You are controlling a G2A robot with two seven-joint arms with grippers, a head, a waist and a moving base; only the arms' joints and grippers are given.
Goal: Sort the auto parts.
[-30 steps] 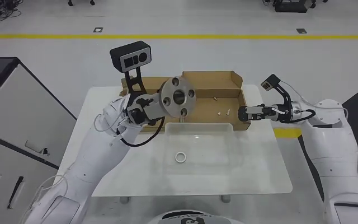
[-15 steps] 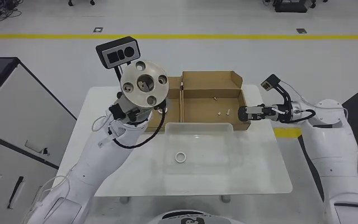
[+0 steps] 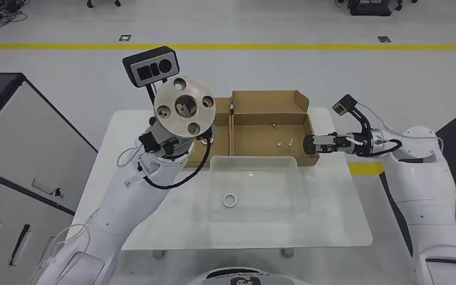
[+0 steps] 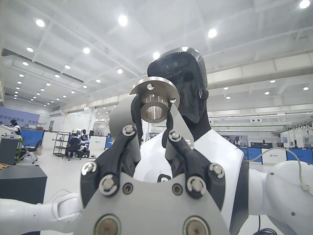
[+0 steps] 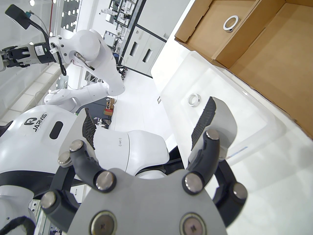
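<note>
- While the left gripper [image 4: 152, 110] holds the flange [image 3: 184, 107] high over the left end of the cardboard box [image 3: 269, 96], the step in hand looks like carrying this part to its compartment.
- Its jaws are clamped on the flange's short hub, one on each side, with the disc face turned upward.
- Next, I judge, the arm must lower the flange into whichever compartment of the box suits it and then let go. The part looks heavy, so a low release would be wise.
- The flange is a round plate of dull brushed metal with four bolt holes around a central bore and a polished tubular hub on its back.
- The right gripper [image 5: 149, 121] sits at the right end of the box, jaws wide and empty.
- A metal ring [image 5: 230, 23] lies in the box's left compartment, and small pins [image 3: 274, 126] lie in the right one.
- Another ring [image 3: 230, 200] rests in the clear tray [image 3: 253, 160] just in front of the box on the tabletop [image 3: 335, 214].
</note>
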